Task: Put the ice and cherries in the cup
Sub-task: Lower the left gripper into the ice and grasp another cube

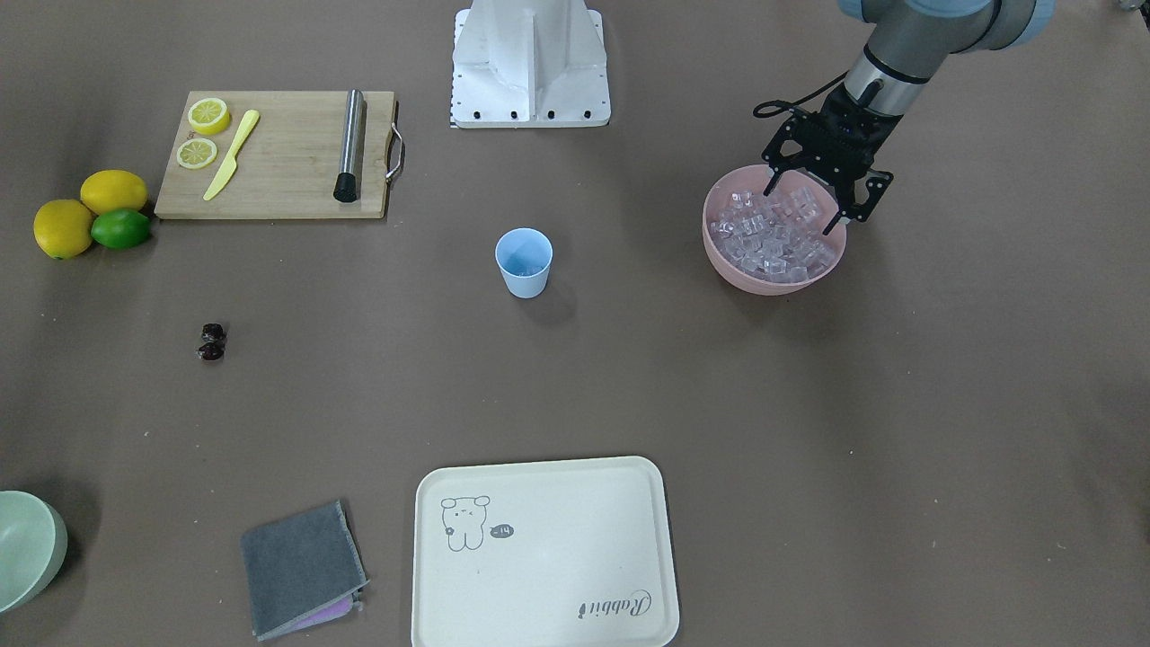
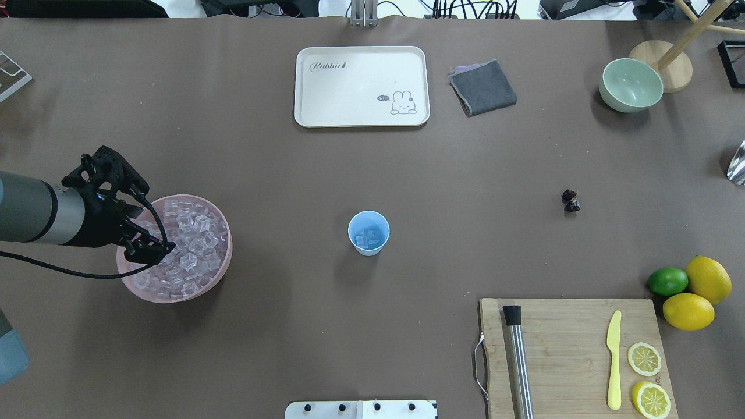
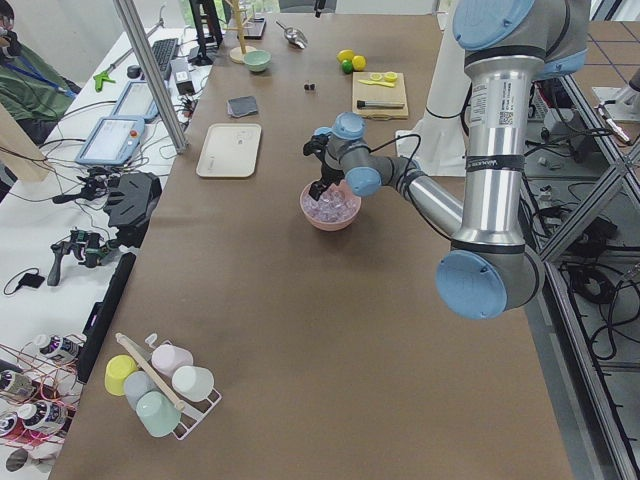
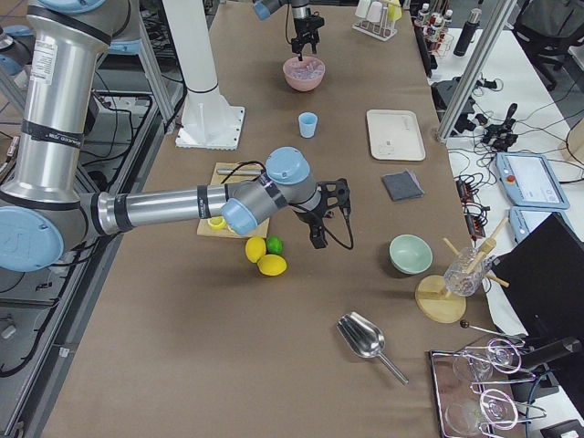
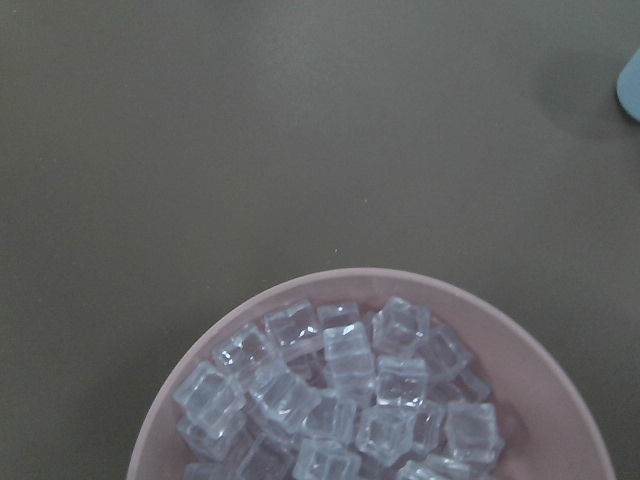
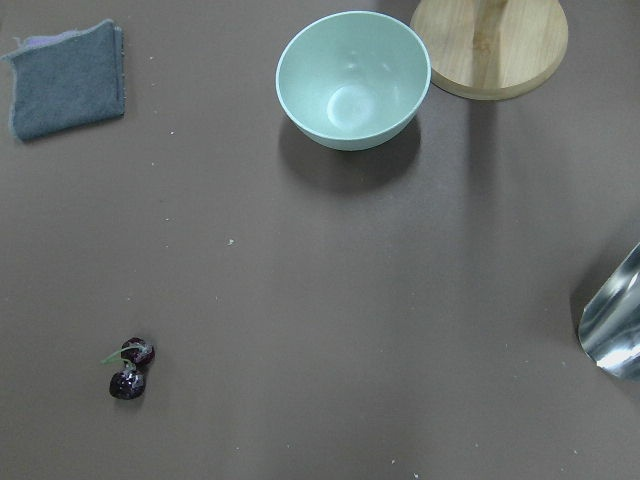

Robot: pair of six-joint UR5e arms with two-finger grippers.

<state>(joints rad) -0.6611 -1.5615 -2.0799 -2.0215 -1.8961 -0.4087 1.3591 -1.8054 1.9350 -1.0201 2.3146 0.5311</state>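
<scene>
1. Over on my left side of the table, my left gripper [image 1: 804,211] hangs above the pink bowl [image 1: 764,280], fingers spread wide, tips pointing down at the bowl's edge nearest my base.
2. That bowl is heaped with ice [image 1: 773,241]: many small, clear, glassy cubes. The left wrist camera looks straight down on the heap and the brown table beyond it.
3. Near the middle of the table the cup [image 1: 524,280], a plain light blue tumbler, stands upright, well apart from the pink bowl. The overhead view shows a few ice cubes [image 2: 368,237] lying at its bottom.
4. On my right side the cherries [image 1: 212,342], two dark glossy fruits joined together, lie on the bare table, well apart from the cup.
5. My right gripper [image 4: 318,239] shows only from the side camera, held above the table near a lime [image 4: 274,245] and two lemons [image 4: 265,258]. Its fingers are apart.
6. The right wrist camera looks down on the cherries at lower left, with a pale green bowl [image 6: 300,90] and a folded grey cloth [image 6: 65,80] farther off.
</scene>
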